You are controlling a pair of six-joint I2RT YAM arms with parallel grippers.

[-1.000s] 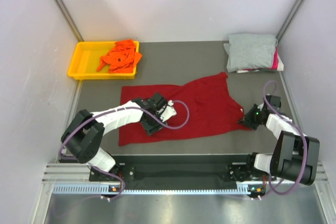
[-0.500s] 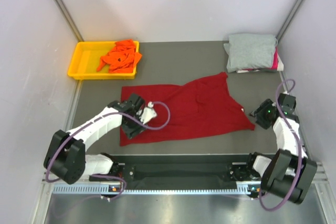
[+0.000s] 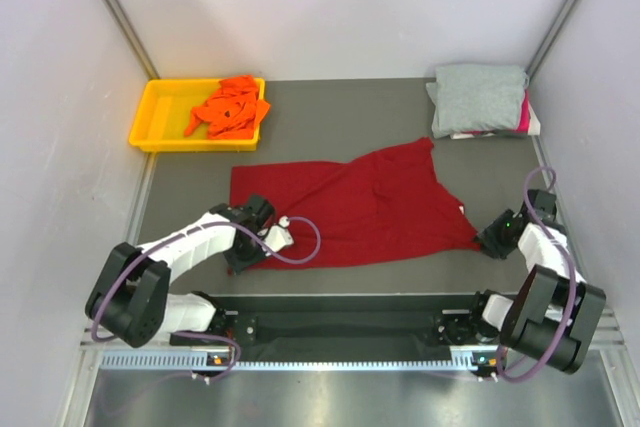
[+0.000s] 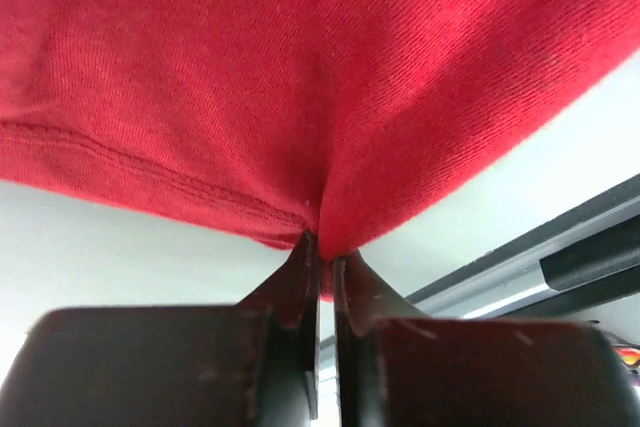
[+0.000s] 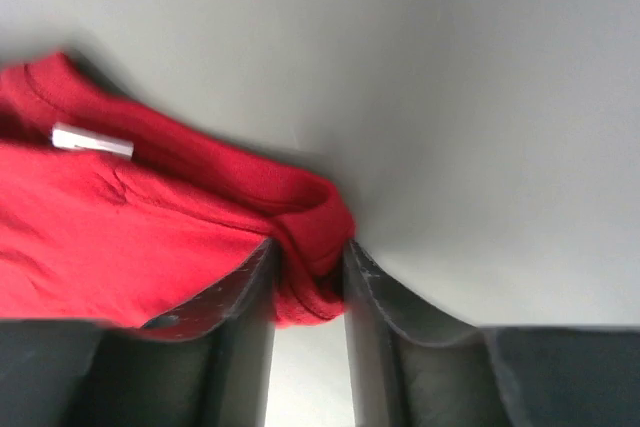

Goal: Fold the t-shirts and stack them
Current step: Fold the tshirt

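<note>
Left gripper [image 4: 322,247]: pressed together on a small fold at the near-left hem of the dark red t-shirt [image 3: 370,202]; the cloth is pinched between the fingertips at the table [image 3: 350,117].
Right gripper [image 5: 308,277]: closed narrowly on a bunched roll of the same shirt's right edge, which is touched by both fingers; a white label [image 5: 90,140] is seen on the cloth nearby.
Dark red t-shirt: spread out, wrinkled, across the middle of the table, between the two grippers.
Orange t-shirt [image 3: 230,107]: crumpled in the yellow tray [image 3: 150,112] at the far left.
Light grey t-shirt [image 3: 478,97]: folded at the far right, laid on the pink and white t-shirts [image 3: 523,112].
Surface: a flat dark grey table top.
Room: enclosed by plain white walls [image 3: 340,7].
Count: five t-shirts, one tray, two grippers.
</note>
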